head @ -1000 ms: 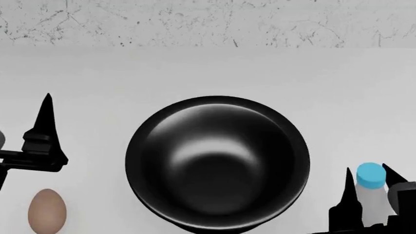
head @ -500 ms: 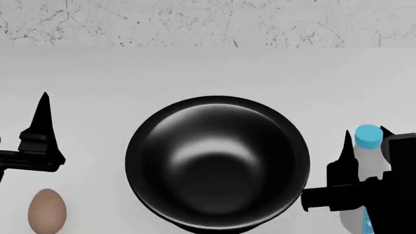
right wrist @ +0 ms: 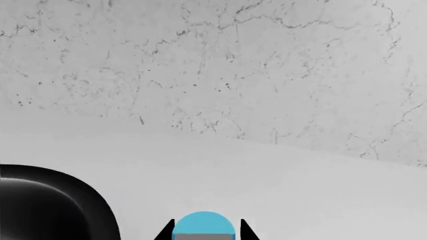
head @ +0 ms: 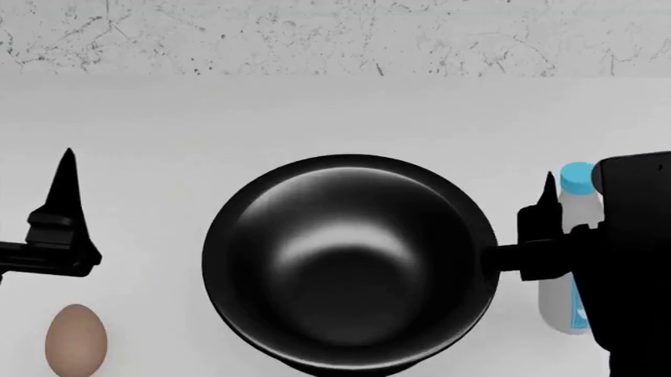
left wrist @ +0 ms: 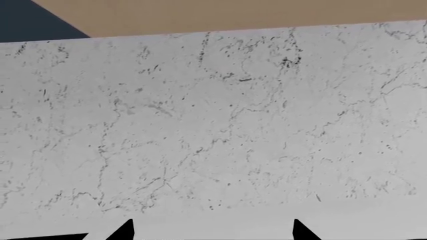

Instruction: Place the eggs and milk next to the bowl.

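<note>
Standing upright just right of the bowl [head: 351, 263], the milk [head: 566, 259] shows you its light blue cap [head: 577, 177] and a sliver of blue label low on its side; any writing on it is too small to read. Your right gripper [head: 574, 212] has the bottle between its fingers, one black fingertip [head: 546, 188] showing on the bowl side and the wrist body covering the far side; in the right wrist view the cap sits snug between both tips, so it looks clamped on the milk. One tan egg [head: 75, 339] lies on the counter [head: 335, 118] well left of the bowl, near your left gripper [left wrist: 212, 229], whose fingers stand apart with nothing between them. You cannot see a second egg in any view.
</note>
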